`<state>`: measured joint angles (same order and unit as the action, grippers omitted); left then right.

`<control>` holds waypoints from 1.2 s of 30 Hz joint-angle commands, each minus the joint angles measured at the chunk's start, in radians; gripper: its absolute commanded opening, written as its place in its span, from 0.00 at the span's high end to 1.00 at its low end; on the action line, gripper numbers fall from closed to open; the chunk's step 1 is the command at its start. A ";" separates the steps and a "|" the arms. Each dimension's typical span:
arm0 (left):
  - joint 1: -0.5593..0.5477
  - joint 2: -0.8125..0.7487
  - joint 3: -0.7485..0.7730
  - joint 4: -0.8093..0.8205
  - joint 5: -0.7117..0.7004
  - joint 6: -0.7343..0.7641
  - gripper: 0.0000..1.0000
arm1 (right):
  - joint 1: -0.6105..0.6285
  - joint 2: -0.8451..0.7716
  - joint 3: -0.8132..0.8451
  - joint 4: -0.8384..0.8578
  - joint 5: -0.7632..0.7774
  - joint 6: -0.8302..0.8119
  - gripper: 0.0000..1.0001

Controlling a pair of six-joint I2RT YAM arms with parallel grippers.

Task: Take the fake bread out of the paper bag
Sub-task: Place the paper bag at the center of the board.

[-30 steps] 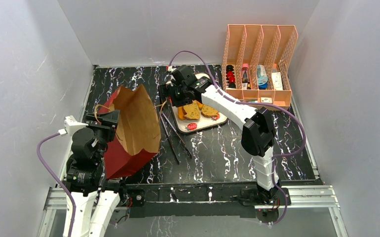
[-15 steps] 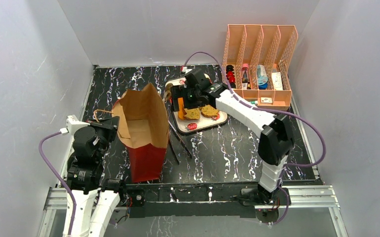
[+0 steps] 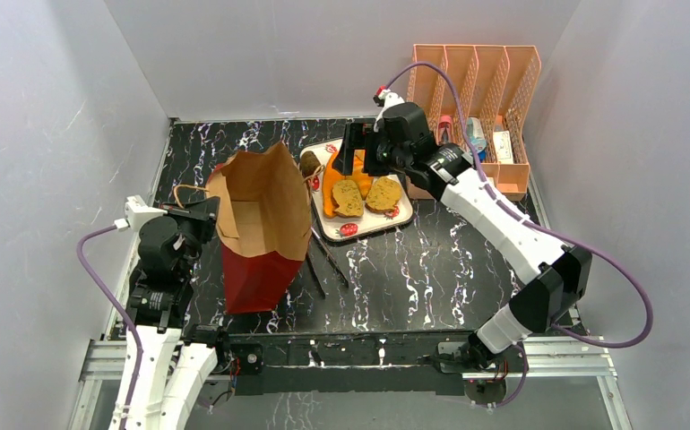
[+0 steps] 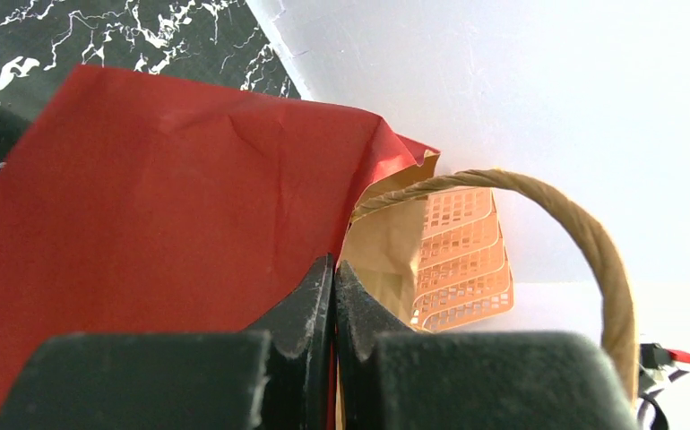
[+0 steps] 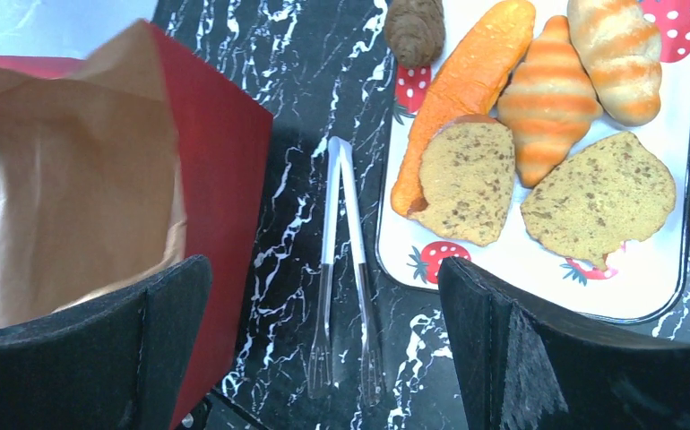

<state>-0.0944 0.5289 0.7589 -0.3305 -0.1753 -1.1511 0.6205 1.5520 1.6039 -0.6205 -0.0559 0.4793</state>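
Paper bag (image 4: pixel 144 197) wall inside tight-shut left hand (image 4: pixel 334 269), plain from its wrist only; right hand (image 5: pixel 322 267) wide.

Tongs (image 5: pixel 339 161) beside strawberry tray (image 5: pixel 503 269); peach organizer (image 3: pixel 485 72) behind.

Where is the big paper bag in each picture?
Top view: the paper bag stands left of the middle, mouth open.
Left wrist: its red wall fills the left side, pinched by the left hand.
Right wrist: it is at the left edge.
Shared landmark: the black marbled table shows in all three.
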 commanded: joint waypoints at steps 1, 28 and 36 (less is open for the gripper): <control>-0.001 0.010 -0.019 0.106 0.005 -0.006 1.00 | 0.024 -0.064 0.000 0.031 -0.022 0.019 0.02; -0.001 0.031 -0.032 0.165 0.026 -0.010 1.00 | 0.379 -0.034 0.058 -0.007 0.173 0.081 0.02; -0.001 0.038 -0.025 0.177 0.039 -0.007 1.00 | 0.386 0.025 0.057 0.022 0.212 0.070 0.02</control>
<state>-0.0944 0.5629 0.7177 -0.2066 -0.1562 -1.1633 1.0008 1.5623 1.6169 -0.6537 0.1097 0.5522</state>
